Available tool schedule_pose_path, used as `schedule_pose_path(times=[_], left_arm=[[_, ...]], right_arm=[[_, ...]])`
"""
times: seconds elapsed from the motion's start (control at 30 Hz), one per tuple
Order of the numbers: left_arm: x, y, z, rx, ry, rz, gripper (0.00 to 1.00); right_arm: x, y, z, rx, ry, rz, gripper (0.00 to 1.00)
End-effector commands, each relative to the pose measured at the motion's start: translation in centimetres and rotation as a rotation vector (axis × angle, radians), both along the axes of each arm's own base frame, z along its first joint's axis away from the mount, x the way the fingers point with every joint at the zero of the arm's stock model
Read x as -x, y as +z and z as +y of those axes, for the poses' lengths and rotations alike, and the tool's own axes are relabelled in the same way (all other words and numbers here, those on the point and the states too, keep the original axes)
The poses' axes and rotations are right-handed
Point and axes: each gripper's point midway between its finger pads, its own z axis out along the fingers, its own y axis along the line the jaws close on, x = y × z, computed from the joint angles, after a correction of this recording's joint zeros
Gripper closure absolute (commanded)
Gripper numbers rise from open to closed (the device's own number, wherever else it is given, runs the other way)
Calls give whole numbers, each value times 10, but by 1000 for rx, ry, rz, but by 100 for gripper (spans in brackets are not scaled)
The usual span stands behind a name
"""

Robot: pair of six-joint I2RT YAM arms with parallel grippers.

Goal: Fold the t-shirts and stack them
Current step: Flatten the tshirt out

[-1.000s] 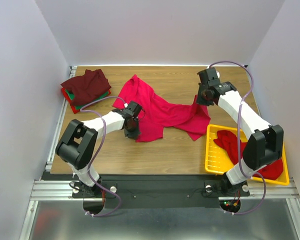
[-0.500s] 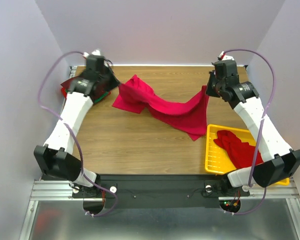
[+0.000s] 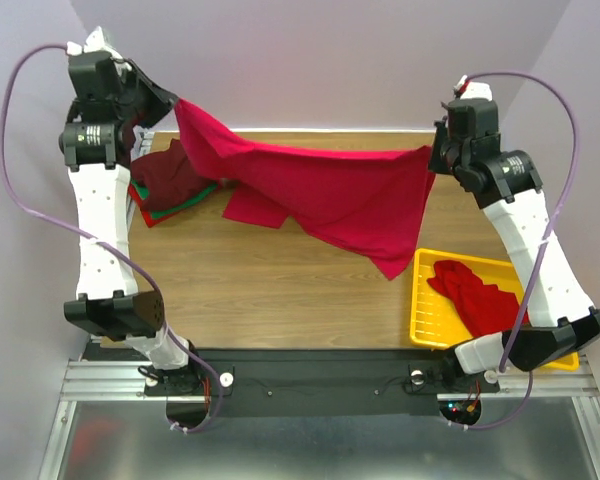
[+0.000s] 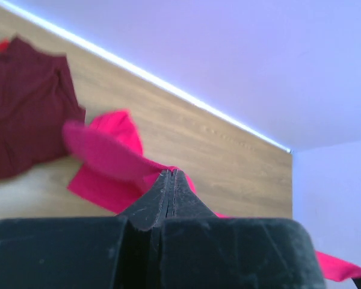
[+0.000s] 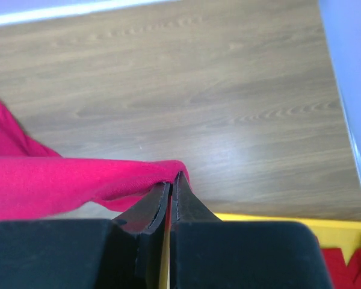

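Note:
A bright crimson t-shirt (image 3: 320,190) hangs stretched in the air between both grippers, its lower part draping down to the table. My left gripper (image 3: 175,103) is raised high at the far left and shut on one corner of it (image 4: 108,156). My right gripper (image 3: 432,155) is raised at the far right and shut on the other corner (image 5: 78,180). A folded pile with a dark maroon t-shirt (image 3: 170,175) on top and green and red edges under it lies at the far left; it also shows in the left wrist view (image 4: 24,102).
A yellow slotted tray (image 3: 425,310) at the near right holds more red t-shirts (image 3: 480,295); its edge shows in the right wrist view (image 5: 277,218). White walls close in the wooden table (image 3: 280,300) on three sides.
Both arms have risen and spread apart, lifting the crimson t-shirt off the table and stretching it out. The left gripper moved from the table's middle to high at the far left.

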Motion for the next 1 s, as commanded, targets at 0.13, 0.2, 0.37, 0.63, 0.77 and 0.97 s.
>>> schedule_pose_path(times=[0.13, 0.2, 0.37, 0.63, 0.77, 0.97], left_arm=[[4, 129, -10, -46, -156, -408, 100], [7, 152, -11, -2, -188, -493, 100], [1, 175, -22, 79, -286, -596, 100], [50, 198, -51, 71, -471, -680, 100], [111, 209, -61, 80, -490, -721, 100], [184, 214, -61, 54, -410, -801, 100]], right_arm=[[-12, 132, -21, 31, -62, -314, 100], [-25, 137, -23, 81, -67, -317, 100], [-47, 141, -20, 115, -70, -329, 100], [-24, 165, 7, -18, 89, -401, 99], [16, 186, 24, -95, 242, -467, 100], [88, 236, 33, -176, 403, -647, 99]])
